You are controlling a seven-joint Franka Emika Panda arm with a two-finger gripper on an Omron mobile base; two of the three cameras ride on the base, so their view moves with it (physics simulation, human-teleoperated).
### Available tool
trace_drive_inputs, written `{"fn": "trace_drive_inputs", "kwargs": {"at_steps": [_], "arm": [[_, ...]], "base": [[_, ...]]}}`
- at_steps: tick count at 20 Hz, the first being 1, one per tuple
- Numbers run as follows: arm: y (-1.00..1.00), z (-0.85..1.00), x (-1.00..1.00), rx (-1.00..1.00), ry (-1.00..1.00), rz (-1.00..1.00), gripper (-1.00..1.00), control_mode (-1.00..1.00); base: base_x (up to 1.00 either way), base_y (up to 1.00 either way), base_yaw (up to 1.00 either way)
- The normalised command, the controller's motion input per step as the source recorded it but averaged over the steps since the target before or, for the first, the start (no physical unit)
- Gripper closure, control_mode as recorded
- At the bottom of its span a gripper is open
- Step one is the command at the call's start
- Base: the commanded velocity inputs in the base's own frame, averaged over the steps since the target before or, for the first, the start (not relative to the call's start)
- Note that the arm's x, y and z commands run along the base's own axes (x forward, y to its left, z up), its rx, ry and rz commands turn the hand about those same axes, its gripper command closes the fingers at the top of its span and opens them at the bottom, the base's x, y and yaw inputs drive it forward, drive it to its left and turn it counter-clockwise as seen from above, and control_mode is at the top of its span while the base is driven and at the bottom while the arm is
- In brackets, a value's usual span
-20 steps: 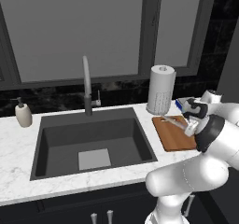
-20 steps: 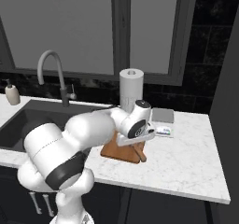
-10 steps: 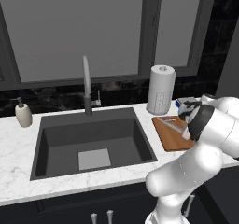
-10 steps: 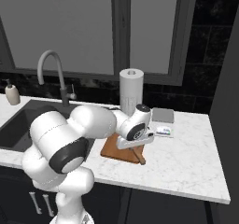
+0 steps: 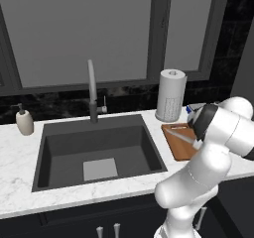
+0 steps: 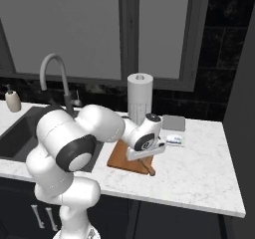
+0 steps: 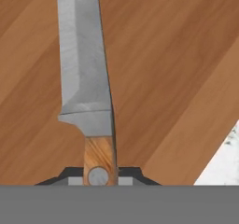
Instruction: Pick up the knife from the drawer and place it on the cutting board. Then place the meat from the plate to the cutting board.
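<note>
Two fingertips of the pincer [image 7: 99, 177] clamp the knife [image 7: 84, 64] handle, blade stretched ahead over the cutting board [image 7: 168, 78], apparently for placement.

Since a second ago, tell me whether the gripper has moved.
Yes. In the right base view the gripper, shut on the knife, has dropped lower against the paper towel roll, closer over the cutting board.

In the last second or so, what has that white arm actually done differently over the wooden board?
The white arm has swung its elbow closer over the reddish-brown wooden cutting board. The pincer stays shut on the steel-bladed, wooden-handled knife, whose blade lies close over the board. The paper towel roll and dark sink have not moved.
</note>
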Motion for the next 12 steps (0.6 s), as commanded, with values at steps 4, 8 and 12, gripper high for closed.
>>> {"fn": "trace_drive_inputs", "kwargs": {"at_steps": [4, 8, 12], "arm": [[0.03, 0.00, 0.46, 0.00, 0.00, 0.00, 1.00, -1.00], [0.11, 0.00, 0.47, 0.00, 0.00, 0.00, 1.00, -1.00], [0.10, 0.00, 0.08, 0.00, 0.00, 0.00, 1.00, -1.00]], "base": [[0.00, 0.00, 0.00], [0.00, 0.00, 0.00], [0.00, 0.00, 0.00]]}}
